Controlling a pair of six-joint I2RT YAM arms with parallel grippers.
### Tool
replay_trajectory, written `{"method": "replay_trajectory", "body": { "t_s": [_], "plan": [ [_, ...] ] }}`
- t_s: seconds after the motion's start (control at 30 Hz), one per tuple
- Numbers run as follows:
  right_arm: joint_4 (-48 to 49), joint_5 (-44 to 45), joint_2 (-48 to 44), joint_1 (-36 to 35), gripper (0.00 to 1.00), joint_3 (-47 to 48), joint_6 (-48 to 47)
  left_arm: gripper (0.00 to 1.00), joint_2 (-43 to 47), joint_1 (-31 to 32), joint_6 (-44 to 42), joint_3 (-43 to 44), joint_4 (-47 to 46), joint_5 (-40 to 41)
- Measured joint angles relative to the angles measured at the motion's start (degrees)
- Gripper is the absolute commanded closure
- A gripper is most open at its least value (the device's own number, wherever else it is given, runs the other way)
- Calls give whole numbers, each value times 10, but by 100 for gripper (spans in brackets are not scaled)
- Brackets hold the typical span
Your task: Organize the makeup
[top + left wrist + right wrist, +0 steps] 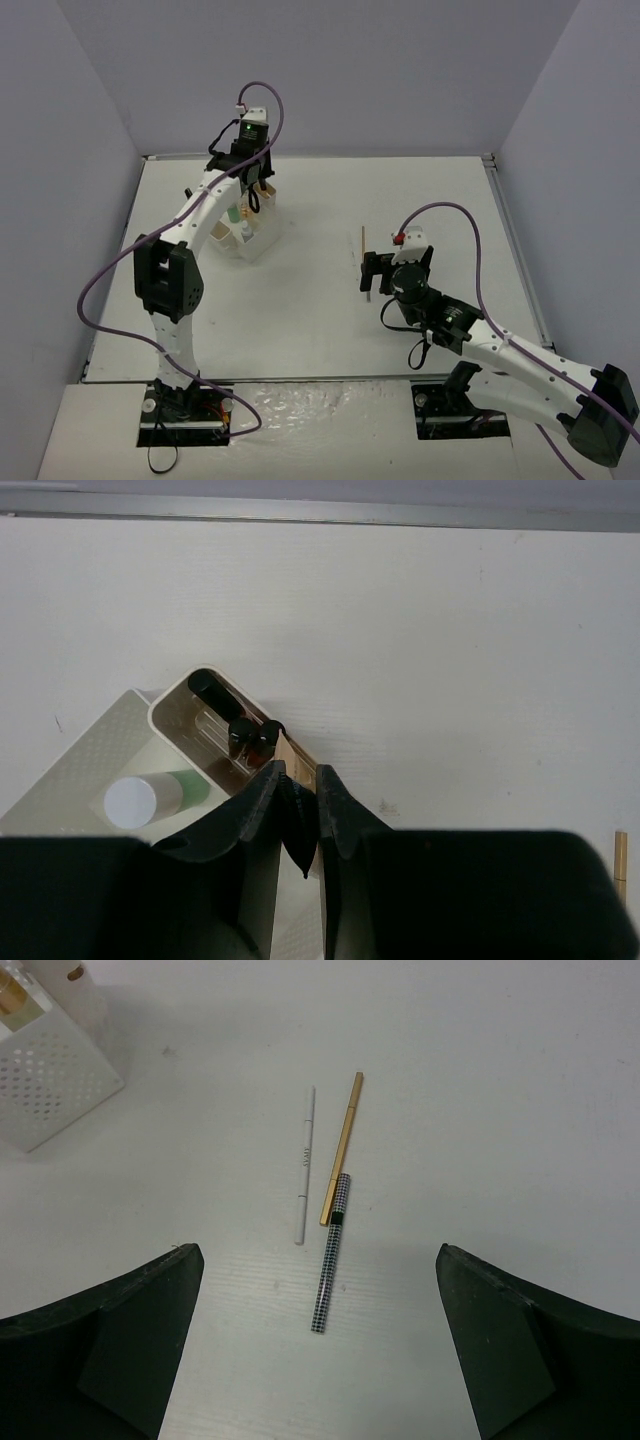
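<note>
The counter carries a white box left of its middle, toward the far edge. My left jaws hang over the box's far compartment. They are closed on what looks like a thin dark stick, placed there, I judge, so it can join the black-capped sticks standing inside. The neighbouring compartment holds a green bottle, white cap showing.

My right jaws gape wide and empty over three loose pieces right of the counter's middle, well apart from every edge. The checkered stick touches the gold stick, and the white stick lies just beside them. I judge the jaws are spread that wide so they can straddle one.
</note>
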State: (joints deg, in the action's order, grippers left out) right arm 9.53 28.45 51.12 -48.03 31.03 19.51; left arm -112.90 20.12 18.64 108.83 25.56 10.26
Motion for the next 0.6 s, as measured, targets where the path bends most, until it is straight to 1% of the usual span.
{"method": "replay_trajectory", "body": {
  "t_s": [0.1,0.17,0.23,0.37,0.43,0.6],
  "plan": [
    [-3,0,1,0,0,-2,0,98,-1,0,1,-10,-14,-1],
    [-4,0,2,1,0,-3,0,94,-1,0,3,-20,-22,-1],
    [-5,-1,3,1,0,-3,0,83,-1,0,5,-29,-26,-1],
    [-8,-1,4,1,0,-3,1,66,-1,0,14,-46,-28,2],
    [-10,-1,4,3,0,-3,2,61,-1,0,17,-53,-29,4],
    [-13,-1,4,4,0,-3,6,51,4,0,21,-59,-25,6]
  ]
}}
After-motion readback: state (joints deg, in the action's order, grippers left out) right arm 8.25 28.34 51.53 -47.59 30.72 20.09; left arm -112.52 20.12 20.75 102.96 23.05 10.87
